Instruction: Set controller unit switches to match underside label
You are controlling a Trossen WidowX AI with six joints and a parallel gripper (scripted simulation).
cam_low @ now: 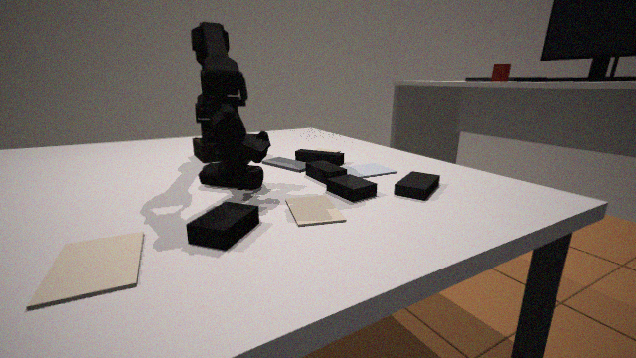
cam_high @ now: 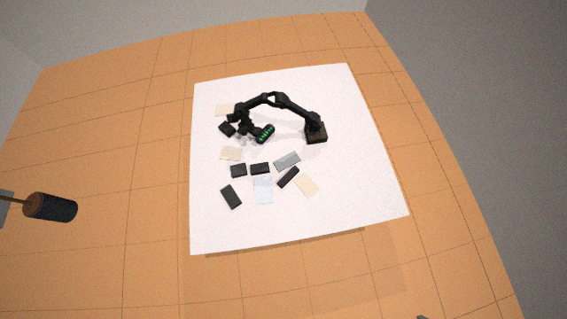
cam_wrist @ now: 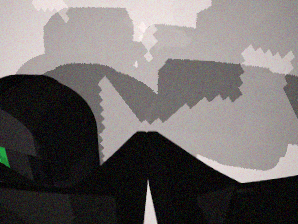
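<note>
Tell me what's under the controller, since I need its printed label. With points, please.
Nothing under the controller [cam_high: 271, 130] [cam_wrist: 60, 107] can be made out: its body covers its underside, so the label and its squares are out of sight. Only its shadowed edge against the white bench [cam_high: 319, 186] [cam_low: 397, 244] shows.

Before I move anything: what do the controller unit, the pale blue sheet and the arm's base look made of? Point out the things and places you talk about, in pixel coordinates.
Controller unit [cam_high: 259, 139] [cam_wrist: 60, 107]: probably dark moulded plastic, rounded end, little shine.
Pale blue sheet [cam_high: 263, 190] [cam_low: 374, 170]: thin, flat, faint tonal patches; plastic or coated card, unclear.
Arm's base [cam_high: 316, 135]: dark, brownish top, blocky; metal or plastic, can't tell.
</note>
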